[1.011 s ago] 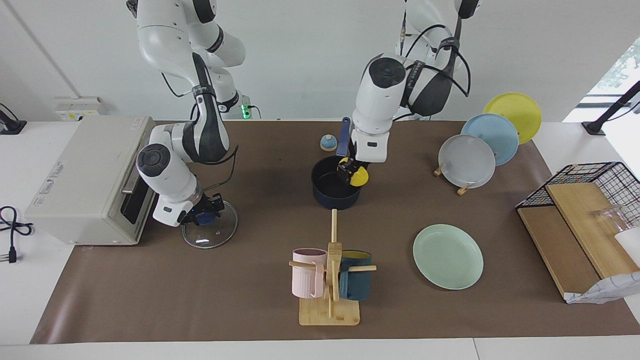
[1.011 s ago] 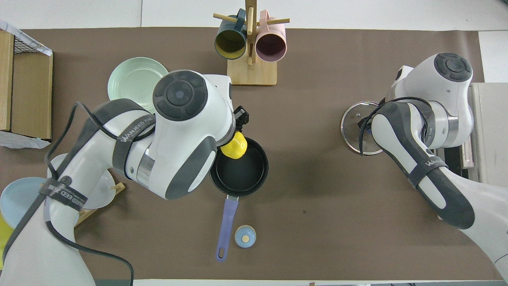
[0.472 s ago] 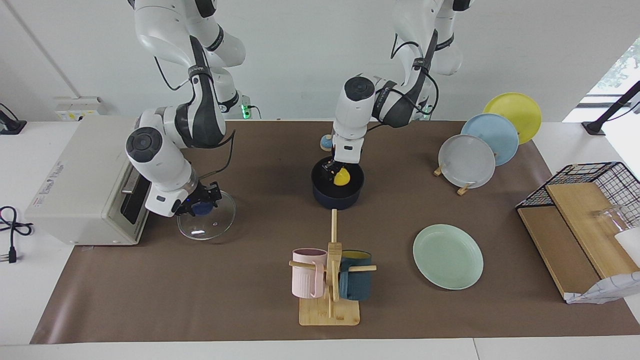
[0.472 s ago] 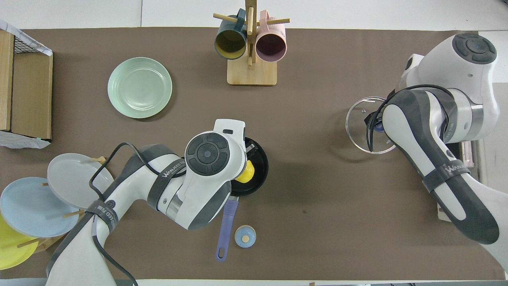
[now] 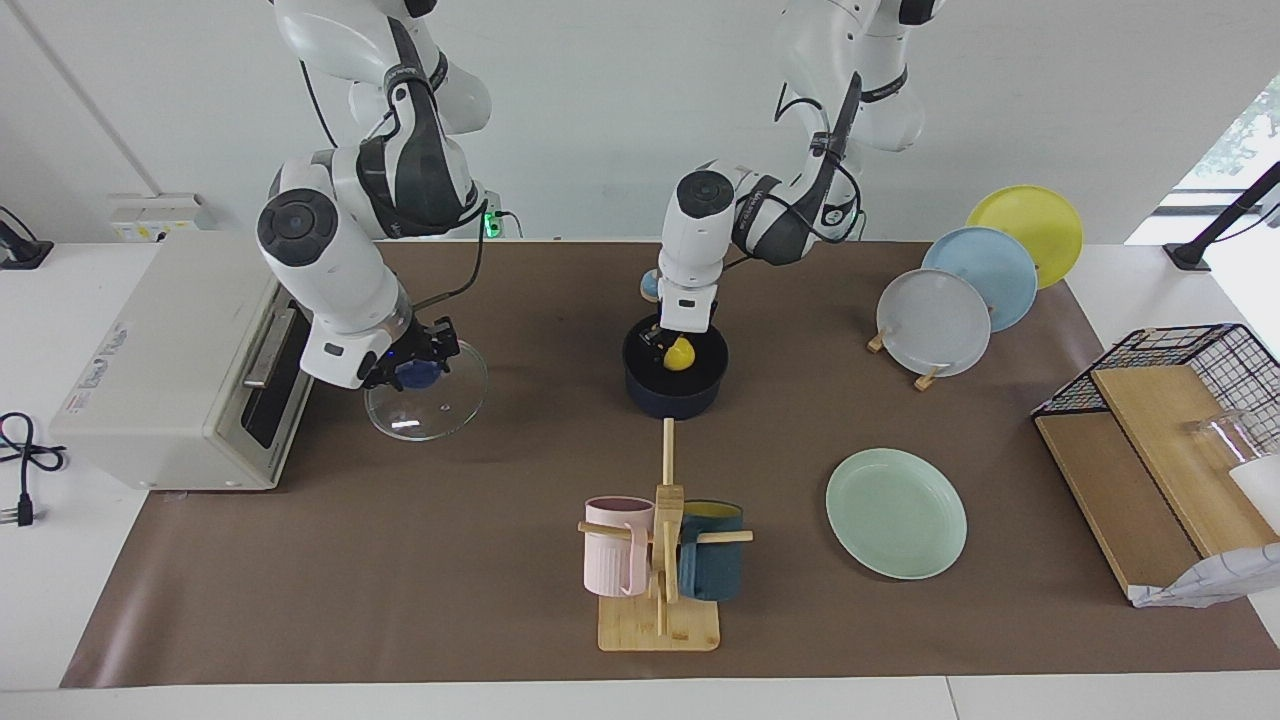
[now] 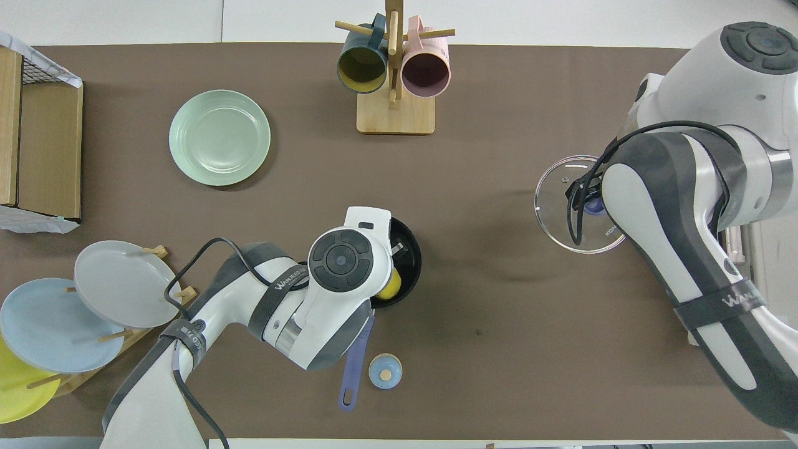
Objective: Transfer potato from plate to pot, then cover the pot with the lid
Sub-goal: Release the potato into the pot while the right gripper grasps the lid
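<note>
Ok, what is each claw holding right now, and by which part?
Left claw grips the potato by its top, down in the pot. Right claw holds the lid by its knob, tilted, off the table.

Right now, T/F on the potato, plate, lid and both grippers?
1. The potato is inside the pot. True.
2. The plate holds the potato. False: the plate is bare.
3. The right gripper is shut on the lid's knob, with the lid lifted off the table beside the toaster oven. True.
4. The lid sits on the pot. False: it is in the air toward the right arm's end of the table, apart from the pot.
5. The left gripper is shut on the potato, down in the pot. True.
</note>
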Tool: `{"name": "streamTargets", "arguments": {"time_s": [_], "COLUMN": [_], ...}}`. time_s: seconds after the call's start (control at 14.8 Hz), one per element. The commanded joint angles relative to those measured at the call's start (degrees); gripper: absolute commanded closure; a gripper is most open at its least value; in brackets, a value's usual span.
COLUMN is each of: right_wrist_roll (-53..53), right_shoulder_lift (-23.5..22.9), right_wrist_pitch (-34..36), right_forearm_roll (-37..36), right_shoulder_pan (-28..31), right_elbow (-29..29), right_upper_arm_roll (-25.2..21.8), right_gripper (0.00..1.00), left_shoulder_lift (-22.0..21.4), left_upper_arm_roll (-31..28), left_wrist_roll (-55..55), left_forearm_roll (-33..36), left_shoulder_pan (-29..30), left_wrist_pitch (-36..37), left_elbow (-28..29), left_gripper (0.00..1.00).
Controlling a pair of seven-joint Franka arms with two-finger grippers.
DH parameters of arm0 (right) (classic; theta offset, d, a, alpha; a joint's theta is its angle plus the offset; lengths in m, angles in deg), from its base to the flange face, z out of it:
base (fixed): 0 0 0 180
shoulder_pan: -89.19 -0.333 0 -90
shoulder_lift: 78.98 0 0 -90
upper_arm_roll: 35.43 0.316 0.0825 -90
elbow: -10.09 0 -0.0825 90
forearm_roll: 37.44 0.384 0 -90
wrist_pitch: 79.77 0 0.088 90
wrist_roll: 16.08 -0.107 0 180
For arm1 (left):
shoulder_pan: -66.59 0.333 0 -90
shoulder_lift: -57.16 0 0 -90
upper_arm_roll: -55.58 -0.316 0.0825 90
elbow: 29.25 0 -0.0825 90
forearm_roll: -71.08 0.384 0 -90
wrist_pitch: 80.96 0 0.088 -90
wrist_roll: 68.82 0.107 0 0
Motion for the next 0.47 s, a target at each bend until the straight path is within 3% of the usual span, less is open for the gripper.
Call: {"name": "streamTargets", "arguments": {"time_s": [0.0,0.07,0.13,0.2,0.27,0.4], "right_wrist_roll": [-1.3,-2.0,-3.1,-4.1,-4.7,-5.4], "right_shoulder_lift": [1.3,1.3,1.3,1.3,1.3,1.3], "right_wrist_pitch": [3.8,4.7,5.2,5.2,5.3,4.7], "right_forearm_roll": [0.0,0.1,0.1,0.1,0.1,0.1], "right_shoulder_pan": [0.3,0.3,0.1,0.1,0.2,0.1], "right_elbow": [-2.4,-3.2,-3.7,-3.7,-3.6,-3.6], "right_upper_arm_roll": [2.3,3.3,3.6,4.0,4.4,4.8], "right_gripper": [1.00,1.00,1.00,1.00,1.00,1.00], "left_shoulder_lift": [-0.3,-0.3,-0.3,-0.3,-0.3,-0.3], "left_upper_arm_roll": [-1.1,-1.1,-1.1,-1.1,-1.1,-1.1], "left_wrist_roll": [-0.6,-0.4,-0.1,0.0,0.0,0.7], "left_forearm_roll": [-0.9,-0.9,-0.9,-0.9,-0.9,-0.8], "left_shoulder_pan": [-1.4,-1.4,-1.4,-1.4,-1.4,-1.4], "left_wrist_pitch": [-3.0,-3.0,-3.0,-3.0,-2.9,-2.5], "left_elbow": [2.3,2.3,2.4,2.6,2.7,2.5], "left_gripper": [1.00,1.00,0.92,0.64,0.41,0.11]}}
